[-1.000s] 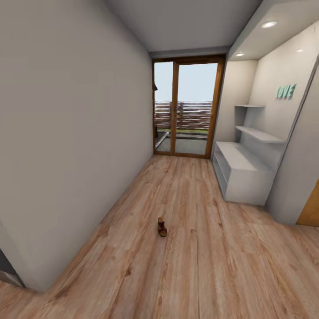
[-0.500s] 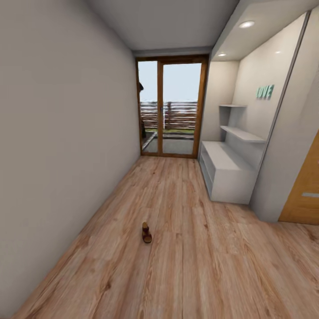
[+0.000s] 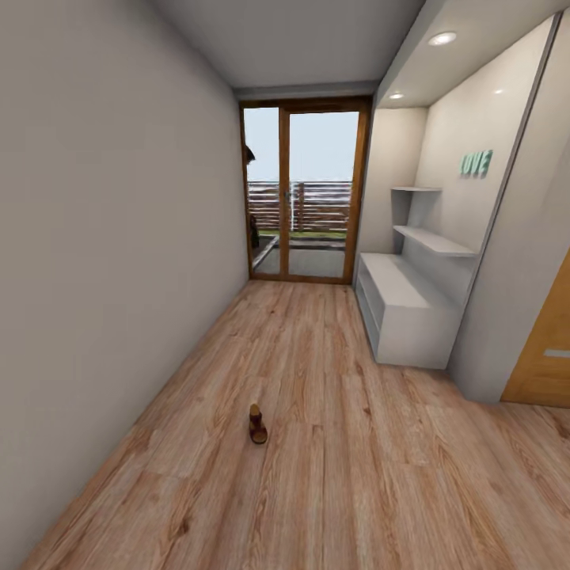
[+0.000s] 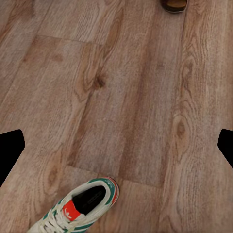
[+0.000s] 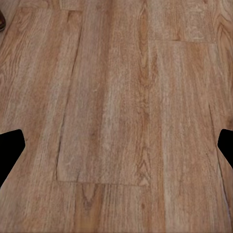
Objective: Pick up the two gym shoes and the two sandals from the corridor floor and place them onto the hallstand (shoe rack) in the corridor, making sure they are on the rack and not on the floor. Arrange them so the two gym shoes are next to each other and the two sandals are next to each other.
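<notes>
One brown sandal (image 3: pixel 257 425) lies alone on the corridor floor (image 3: pixel 340 475) in the head view, left of centre. The white hallstand (image 3: pixel 404 305) stands against the right wall further down, with its top and shelves bare. In the left wrist view a white gym shoe (image 4: pixel 77 209) with green stripes and a red tongue label lies on the planks, below my open left gripper (image 4: pixel 116 149). The edge of a brown sandal (image 4: pixel 174 4) shows at that frame's border. My right gripper (image 5: pixel 116 148) is open over bare planks, with its dark fingertips (image 5: pixel 9 150) wide apart.
A grey wall (image 3: pixel 111 261) runs along the left. Glass doors (image 3: pixel 305 194) with a wooden frame close the far end. Two thin wall shelves (image 3: pixel 434 237) hang above the hallstand. A wooden door (image 3: pixel 546 348) sits on the right past a wall corner.
The whole head picture has shifted left and slightly down, so the camera has turned and moved. The sandal and hallstand keep their places on the floor.
</notes>
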Motion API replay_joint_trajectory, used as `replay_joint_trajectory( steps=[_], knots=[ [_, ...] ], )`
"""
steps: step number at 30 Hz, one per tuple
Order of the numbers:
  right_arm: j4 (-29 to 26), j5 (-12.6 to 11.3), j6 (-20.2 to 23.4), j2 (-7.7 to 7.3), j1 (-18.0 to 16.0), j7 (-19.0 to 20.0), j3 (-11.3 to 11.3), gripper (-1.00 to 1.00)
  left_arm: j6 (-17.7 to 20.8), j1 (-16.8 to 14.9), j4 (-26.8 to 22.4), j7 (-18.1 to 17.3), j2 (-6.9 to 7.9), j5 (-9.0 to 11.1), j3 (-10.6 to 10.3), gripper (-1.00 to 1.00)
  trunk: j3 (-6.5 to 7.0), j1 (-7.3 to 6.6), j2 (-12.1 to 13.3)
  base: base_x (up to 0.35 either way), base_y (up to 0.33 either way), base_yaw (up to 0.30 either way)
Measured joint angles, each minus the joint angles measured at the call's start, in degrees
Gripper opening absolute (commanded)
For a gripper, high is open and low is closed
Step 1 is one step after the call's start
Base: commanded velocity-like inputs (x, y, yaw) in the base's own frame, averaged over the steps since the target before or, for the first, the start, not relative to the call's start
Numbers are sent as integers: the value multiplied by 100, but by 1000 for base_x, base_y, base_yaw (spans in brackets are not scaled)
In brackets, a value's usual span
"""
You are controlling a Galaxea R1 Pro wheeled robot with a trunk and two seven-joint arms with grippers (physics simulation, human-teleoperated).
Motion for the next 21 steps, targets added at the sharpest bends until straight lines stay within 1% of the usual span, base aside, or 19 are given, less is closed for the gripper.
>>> replay_joint_trajectory(
  steps=[7, 10, 15, 21],
  knots=[
    [0, 0, 0, -1, 0, 0, -2, 100, 0, 0, 0, -2, 0, 3, 0, 100, 0, -1, 0, 69, -1, -13],
    [4, 0, 0, -1, 1, 0, -5, 100, 0, -1, 1, -5, -1, 2, -1, 100, 0, -1, 0, 105, 0, -140],
    [6, 0, 1, -1, 1, 0, -4, 100, -1, -1, 2, -2, -1, 1, 0, 100, 0, 0, 0, 47, 0, -220],
    [9, 1, 0, -1, 0, -2, -3, 100, 0, 0, 1, 0, 0, 2, 0, 100, 0, 0, 0, 8, 0, -75]
  ],
)
